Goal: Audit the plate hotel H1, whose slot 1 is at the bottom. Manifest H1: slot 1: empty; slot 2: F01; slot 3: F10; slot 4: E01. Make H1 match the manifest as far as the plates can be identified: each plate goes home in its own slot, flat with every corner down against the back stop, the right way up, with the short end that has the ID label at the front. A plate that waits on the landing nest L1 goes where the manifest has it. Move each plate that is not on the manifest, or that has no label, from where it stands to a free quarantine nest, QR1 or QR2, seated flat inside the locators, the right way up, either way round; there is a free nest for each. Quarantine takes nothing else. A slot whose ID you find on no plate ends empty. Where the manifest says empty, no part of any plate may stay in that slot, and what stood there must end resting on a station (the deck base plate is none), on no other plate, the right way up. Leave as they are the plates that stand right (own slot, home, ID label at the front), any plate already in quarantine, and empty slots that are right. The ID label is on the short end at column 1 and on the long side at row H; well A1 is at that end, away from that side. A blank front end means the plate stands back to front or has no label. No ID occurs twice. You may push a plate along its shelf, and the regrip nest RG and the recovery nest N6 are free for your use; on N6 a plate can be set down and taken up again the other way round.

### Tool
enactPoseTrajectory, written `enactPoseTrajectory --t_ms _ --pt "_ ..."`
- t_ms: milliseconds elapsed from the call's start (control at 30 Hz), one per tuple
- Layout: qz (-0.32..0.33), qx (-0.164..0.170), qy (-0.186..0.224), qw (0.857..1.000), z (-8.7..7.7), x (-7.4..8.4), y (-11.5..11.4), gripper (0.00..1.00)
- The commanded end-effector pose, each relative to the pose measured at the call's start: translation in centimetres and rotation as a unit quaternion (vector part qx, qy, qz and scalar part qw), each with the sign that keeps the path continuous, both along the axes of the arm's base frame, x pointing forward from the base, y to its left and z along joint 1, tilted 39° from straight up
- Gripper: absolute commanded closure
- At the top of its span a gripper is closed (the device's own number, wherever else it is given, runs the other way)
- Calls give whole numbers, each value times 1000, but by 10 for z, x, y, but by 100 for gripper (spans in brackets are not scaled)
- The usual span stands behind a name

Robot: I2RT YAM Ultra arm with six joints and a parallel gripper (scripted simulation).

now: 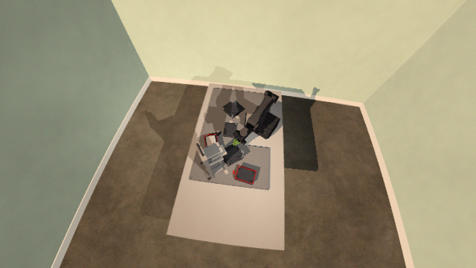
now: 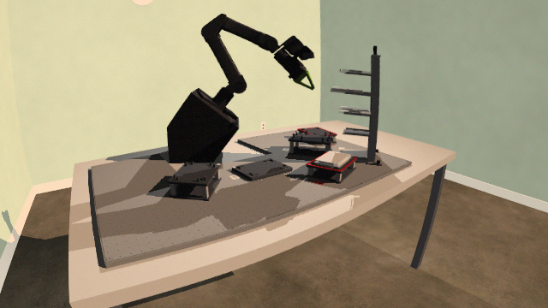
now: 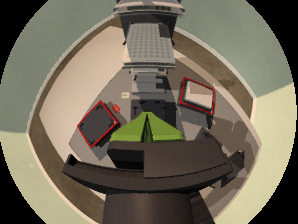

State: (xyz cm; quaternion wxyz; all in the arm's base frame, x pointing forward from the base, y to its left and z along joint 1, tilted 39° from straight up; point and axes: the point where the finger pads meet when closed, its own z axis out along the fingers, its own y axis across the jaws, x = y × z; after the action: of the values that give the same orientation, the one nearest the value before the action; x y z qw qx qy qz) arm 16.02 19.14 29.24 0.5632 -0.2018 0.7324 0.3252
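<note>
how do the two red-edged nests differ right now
The nearer red-edged nest carries a pale plate on top; the farther red-edged nest shows only its dark top. The nearer one stands closer to the hotel post. Both are raised dark stands with red rims, untouched by the pincer.
</note>
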Motion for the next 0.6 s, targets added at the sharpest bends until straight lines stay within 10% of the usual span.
enactPoseTrajectory --t_ms 0,567 --pt "-7 8 -5 1000 5 1 -2 100" --pt "-9 17 -11 1000 18 6 0 100"
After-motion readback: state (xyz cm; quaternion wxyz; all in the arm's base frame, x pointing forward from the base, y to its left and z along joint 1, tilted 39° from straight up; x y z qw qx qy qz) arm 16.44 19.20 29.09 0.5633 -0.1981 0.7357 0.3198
